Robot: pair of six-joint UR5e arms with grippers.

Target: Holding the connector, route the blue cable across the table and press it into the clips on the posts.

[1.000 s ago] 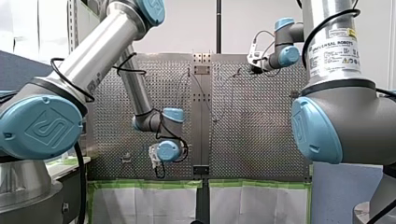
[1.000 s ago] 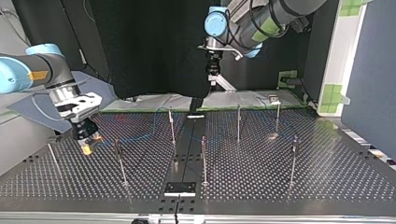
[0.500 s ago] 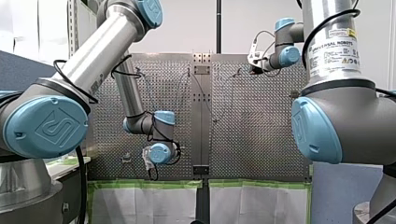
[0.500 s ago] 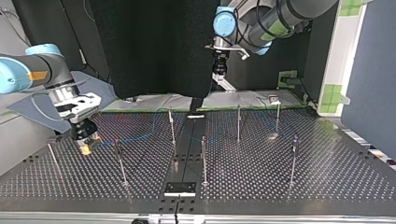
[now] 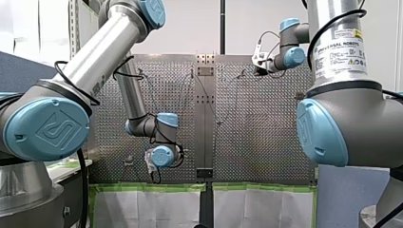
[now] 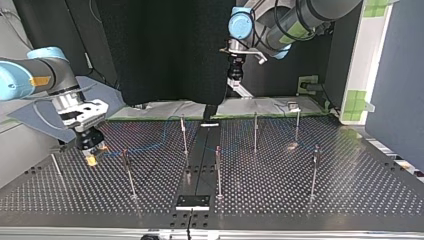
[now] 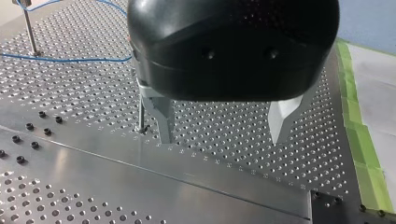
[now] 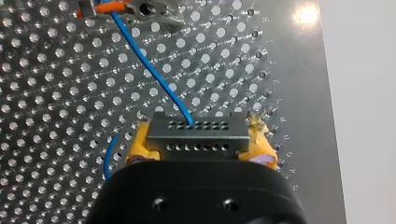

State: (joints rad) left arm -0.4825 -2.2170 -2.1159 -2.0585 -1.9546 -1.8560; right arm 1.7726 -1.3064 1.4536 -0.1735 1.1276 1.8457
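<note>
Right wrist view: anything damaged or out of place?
The yellow pads clamping the connector look frayed at their edges, with ragged bits sticking out. The blue cable looks intact.

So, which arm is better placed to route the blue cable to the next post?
Right. Right fingers grip the connector, blue cable attached, low over the table; left fingers hang open, empty.

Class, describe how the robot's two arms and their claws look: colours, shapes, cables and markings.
Both arms are silver tubes with light blue joint caps stamped with a logo. A black cable loops along my left arm; my right arm carries a white Universal Robots label. My left claw has a rounded black housing and two tapered metal fingers. My right claw is black with yellow pads.
</note>
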